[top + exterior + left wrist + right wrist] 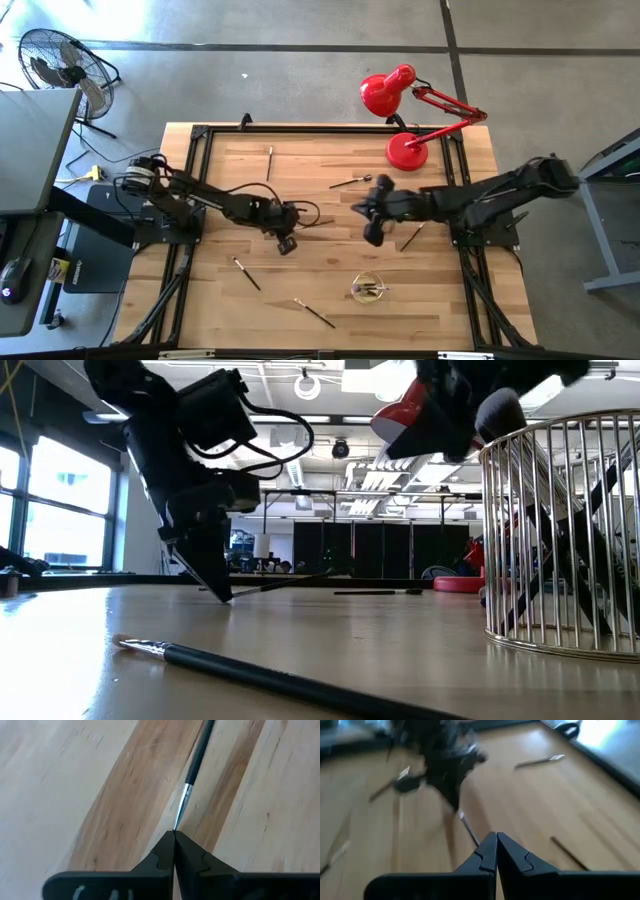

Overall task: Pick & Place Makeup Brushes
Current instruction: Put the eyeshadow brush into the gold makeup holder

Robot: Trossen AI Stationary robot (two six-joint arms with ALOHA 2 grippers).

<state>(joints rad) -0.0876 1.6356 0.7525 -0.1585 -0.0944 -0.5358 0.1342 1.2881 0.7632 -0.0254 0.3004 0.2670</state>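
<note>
From my left wrist camera I see only part of the brush (192,775) I am on: its dark handle runs out of the picture, and its silvery tip disappears right where my fingers (165,855) meet, so I cannot tell whether the tip is pinched or only touched. The left gripper (287,243) is pressed together, with no gap showing, and in the low view it points steeply down with its tips on the desk (330,265). That arm reaches in from the left edge towards the middle of the desk. The right gripper (373,236) is also closed, and I see nothing between its fingers (485,857); its arm stretches in from the right and hangs above the desk near the middle, facing the left one. Its wrist picture is smeared, so the brushes there are only streaks. The wire cup (368,289) near the front edge holds a few brushes, but I cannot count them. A brush with a fluffy head (497,410) pokes above its rim. Other brushes lie scattered well apart, one (247,274) at front left, one (270,163) at the back.
</note>
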